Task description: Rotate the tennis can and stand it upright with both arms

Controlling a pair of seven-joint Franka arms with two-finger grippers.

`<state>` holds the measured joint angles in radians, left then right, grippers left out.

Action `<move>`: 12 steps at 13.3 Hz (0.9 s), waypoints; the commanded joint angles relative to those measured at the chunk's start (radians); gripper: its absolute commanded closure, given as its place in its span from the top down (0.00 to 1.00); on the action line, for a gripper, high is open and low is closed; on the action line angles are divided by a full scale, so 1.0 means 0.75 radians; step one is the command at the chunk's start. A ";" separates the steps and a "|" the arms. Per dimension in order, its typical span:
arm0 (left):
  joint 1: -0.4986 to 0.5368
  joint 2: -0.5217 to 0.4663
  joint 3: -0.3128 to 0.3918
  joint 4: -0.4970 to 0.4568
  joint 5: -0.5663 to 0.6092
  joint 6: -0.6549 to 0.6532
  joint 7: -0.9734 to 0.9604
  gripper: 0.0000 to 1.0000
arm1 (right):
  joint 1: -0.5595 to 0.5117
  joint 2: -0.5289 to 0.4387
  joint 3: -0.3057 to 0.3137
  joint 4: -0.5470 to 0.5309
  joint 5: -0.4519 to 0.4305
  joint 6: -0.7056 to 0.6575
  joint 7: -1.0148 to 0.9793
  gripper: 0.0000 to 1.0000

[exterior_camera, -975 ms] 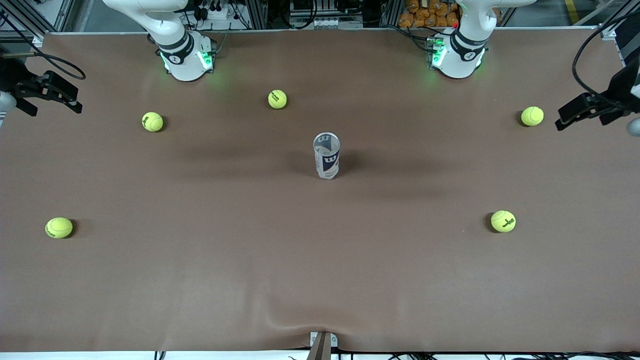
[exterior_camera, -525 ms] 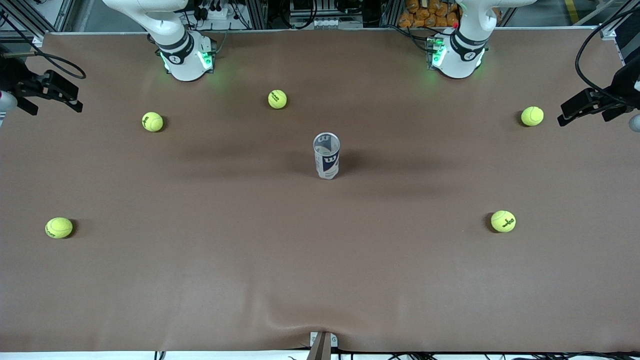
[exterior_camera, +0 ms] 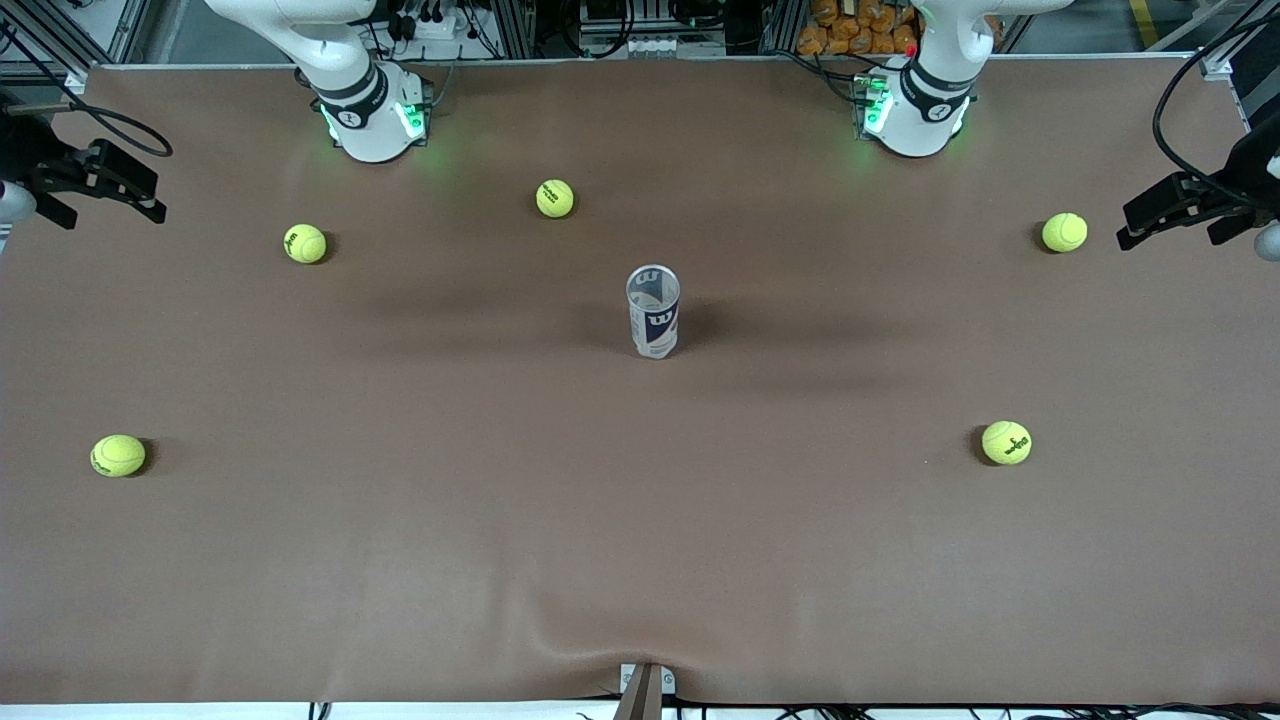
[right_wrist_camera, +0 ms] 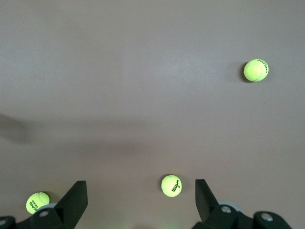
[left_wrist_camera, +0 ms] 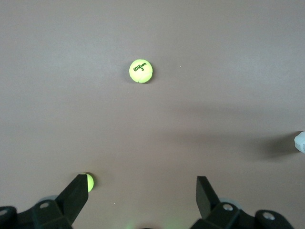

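The tennis can [exterior_camera: 653, 322], a clear tube with a white and dark-blue "W" label, stands upright on the middle of the brown table [exterior_camera: 640, 540], open end up. No gripper touches it. My left gripper [exterior_camera: 1165, 228] hangs open and empty over the left arm's end of the table, far from the can. Its wrist view [left_wrist_camera: 142, 183] shows wide-apart fingers above the table and two balls, with a white sliver of the can [left_wrist_camera: 300, 141] at the frame edge. My right gripper [exterior_camera: 108, 212] hangs open and empty over the right arm's end; its wrist view [right_wrist_camera: 141, 188] shows it open too.
Several yellow-green tennis balls lie scattered: one [exterior_camera: 555, 198] near the bases, one [exterior_camera: 305, 243] and one [exterior_camera: 118, 455] toward the right arm's end, one [exterior_camera: 1064, 232] and one [exterior_camera: 1006, 442] toward the left arm's end. A small bracket [exterior_camera: 645, 685] sits at the table's near edge.
The left gripper has barely shifted. The right gripper has barely shifted. The can and balls have not moved.
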<state>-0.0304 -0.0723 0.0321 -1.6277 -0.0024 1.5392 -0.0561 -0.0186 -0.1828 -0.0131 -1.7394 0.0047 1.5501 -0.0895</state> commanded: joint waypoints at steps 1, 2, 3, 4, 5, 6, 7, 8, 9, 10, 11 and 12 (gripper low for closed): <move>-0.011 -0.014 0.012 -0.012 -0.007 -0.009 0.034 1.00 | -0.022 -0.022 0.013 0.000 0.022 -0.017 0.009 1.00; -0.011 -0.012 0.012 -0.014 -0.007 -0.009 0.038 1.00 | -0.022 -0.022 0.013 0.000 0.022 -0.017 0.009 1.00; -0.011 -0.012 0.012 -0.016 -0.007 -0.011 0.038 1.00 | -0.022 -0.022 0.015 0.000 0.022 -0.017 0.009 1.00; -0.011 -0.012 0.010 -0.014 -0.007 -0.011 0.038 1.00 | -0.022 -0.022 0.013 0.000 0.022 -0.017 0.009 1.00; -0.011 -0.010 0.010 -0.014 -0.007 -0.011 0.044 1.00 | -0.022 -0.022 0.015 0.000 0.022 -0.019 0.009 1.00; -0.013 -0.012 0.006 -0.014 -0.007 -0.011 0.050 1.00 | -0.022 -0.022 0.015 0.000 0.022 -0.021 0.009 1.00; -0.013 -0.012 0.002 -0.014 -0.007 -0.011 0.052 1.00 | -0.022 -0.022 0.015 0.000 0.022 -0.026 0.009 1.00; -0.013 -0.010 0.002 -0.014 -0.007 -0.011 0.054 1.00 | -0.020 -0.022 0.015 0.000 0.022 -0.026 0.009 1.00; -0.015 -0.006 0.002 -0.014 -0.007 -0.011 0.054 1.00 | -0.020 -0.022 0.015 0.000 0.022 -0.034 0.009 1.00; -0.015 -0.002 0.002 -0.014 -0.007 -0.011 0.052 1.00 | -0.020 -0.022 0.015 0.000 0.022 -0.036 0.009 1.00; -0.015 -0.002 0.002 -0.014 -0.007 -0.011 0.056 1.00 | -0.020 -0.022 0.015 0.000 0.022 -0.036 0.009 1.00; -0.017 -0.002 0.002 -0.014 -0.007 -0.011 0.054 1.00 | -0.020 -0.022 0.015 0.000 0.022 -0.036 0.009 1.00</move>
<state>-0.0380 -0.0705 0.0308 -1.6374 -0.0024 1.5392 -0.0356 -0.0186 -0.1828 -0.0122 -1.7393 0.0047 1.5376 -0.0895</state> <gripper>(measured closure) 0.000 0.000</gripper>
